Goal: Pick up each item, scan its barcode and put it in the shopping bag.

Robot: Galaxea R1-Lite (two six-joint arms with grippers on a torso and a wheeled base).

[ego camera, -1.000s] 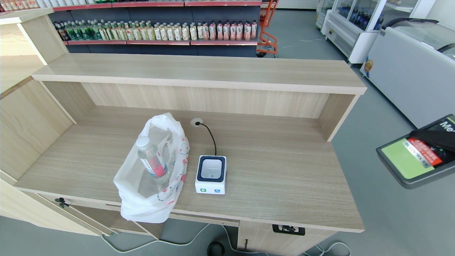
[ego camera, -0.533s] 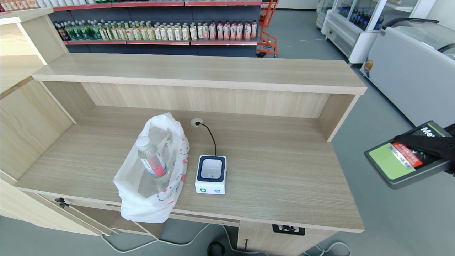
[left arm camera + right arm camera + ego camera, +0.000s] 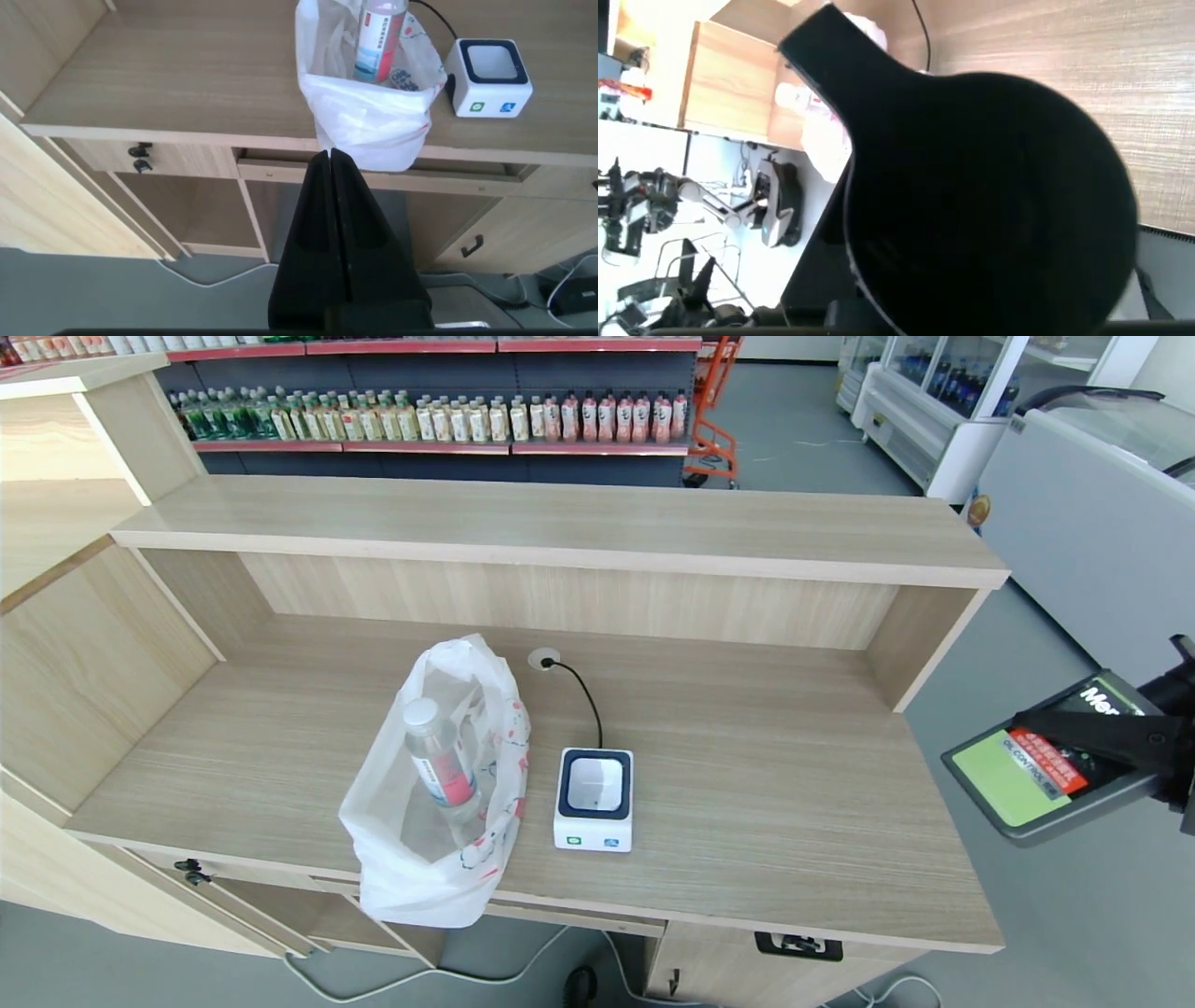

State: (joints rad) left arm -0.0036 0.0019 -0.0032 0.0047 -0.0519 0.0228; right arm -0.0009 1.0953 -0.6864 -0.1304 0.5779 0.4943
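Right gripper point(image 3: 1106, 735) clamped on dark flat pack point(image 3: 1004, 782), green panel and red label uppermost, held off the right end of the desk point(image 3: 766, 784). Left gripper point(image 3: 332, 161) fingers together, empty. Shopping bag point(image 3: 411, 863) on desk holds one bottle point(image 3: 441, 767), red-and-blue label; scanner point(image 3: 595, 798) just beside.

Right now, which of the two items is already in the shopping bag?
The water bottle, leaning inside the shopping bag; the green-labelled flat pack is in the right pincer, beyond the counter.

Right gripper point(image 3: 1046, 739) clamps box point(image 3: 995, 780) (left point(image 3: 332, 163) closed).
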